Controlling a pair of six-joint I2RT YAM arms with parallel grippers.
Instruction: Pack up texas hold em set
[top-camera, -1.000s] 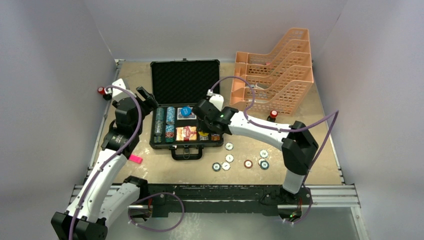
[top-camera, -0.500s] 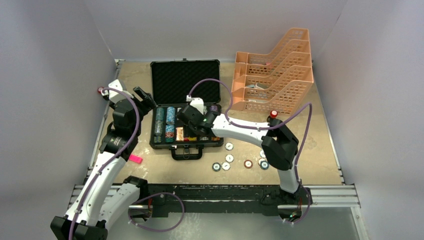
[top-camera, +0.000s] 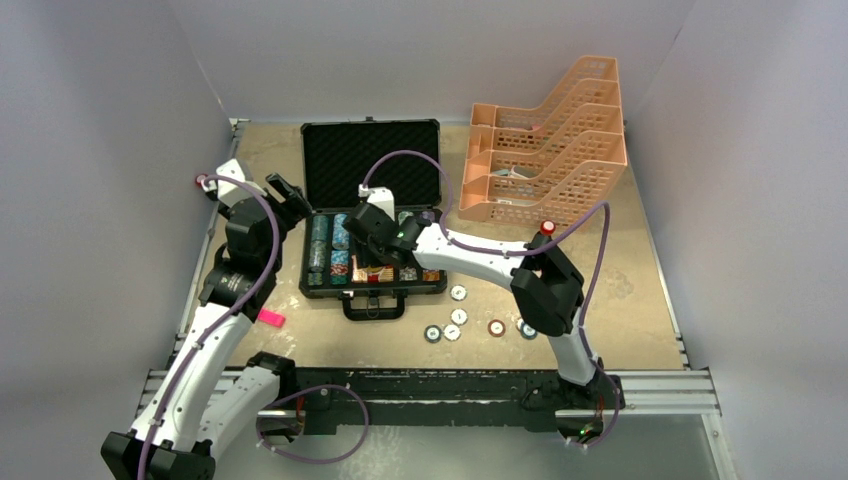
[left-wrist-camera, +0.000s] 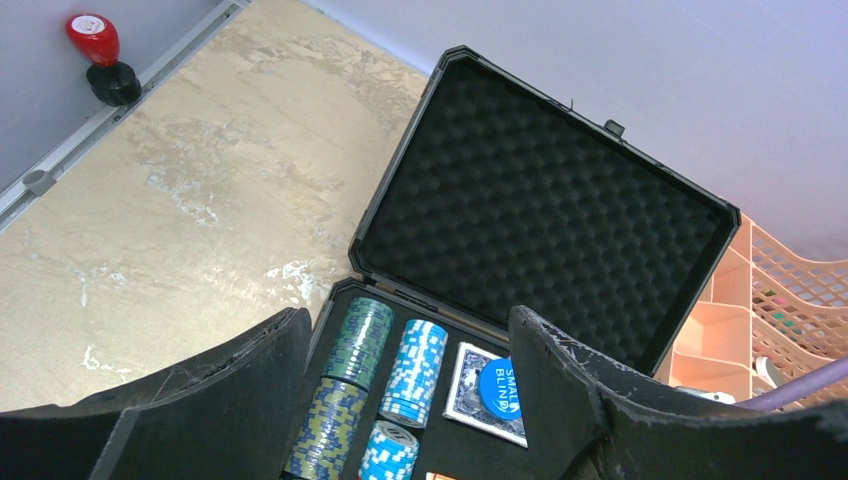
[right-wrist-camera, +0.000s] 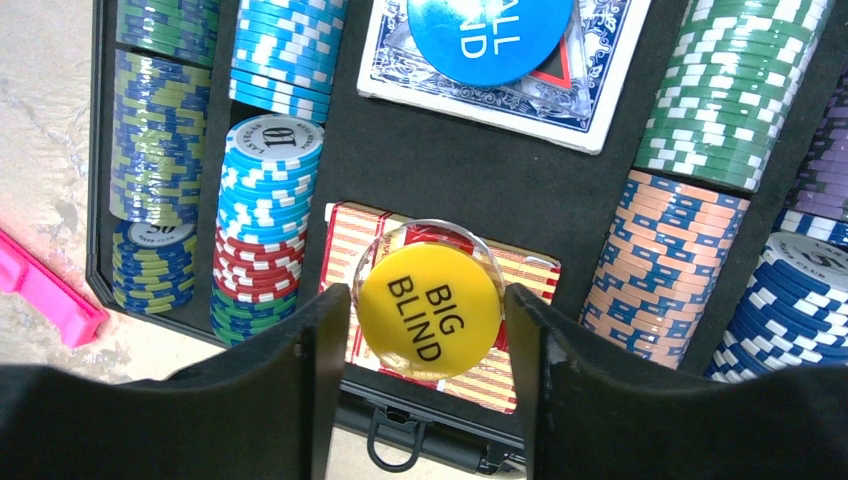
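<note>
the yellow round dealer button (right-wrist-camera: 430, 310) reads "big blind" in black. it lies on the red-backed card deck (right-wrist-camera: 350, 235) in the front of the open black briefcase (top-camera: 340, 165). the right gripper (right-wrist-camera: 428, 300) is over it, one finger on either side, jaws apart. i cannot tell for sure whether they touch its clear rim, but they do not look clamped on it.

behind it, a blue dealer button (right-wrist-camera: 490, 25) lies on the blue-backed card deck (right-wrist-camera: 400, 70). it shows "all" and "nd" here, and "smal" and "blin" in the left wrist view. that makes two buttons and two decks, all inside the case.

one pale blue chip (right-wrist-camera: 275, 140) facing up reads "10". a blue and yellow chip (right-wrist-camera: 160, 232) at the near left corner reads "50".

chips fill the foam slots on both sides of the decks:
- left of the decks: green, blue-yellow, pale blue and red
- right of the decks: green-white, peach-blue, navy and purple

about six loose chips (top-camera: 458, 292) lie on the table (top-camera: 640, 300) in front of the case, one partly hidden by the right arm.

the left gripper (left-wrist-camera: 408, 320) hangs over the case's left side, fingers wide apart with nothing between them. a pink marker (right-wrist-camera: 50, 300) lies just left of the case. the peach tray rack (top-camera: 545, 150) stands to the right of the lid.
</note>
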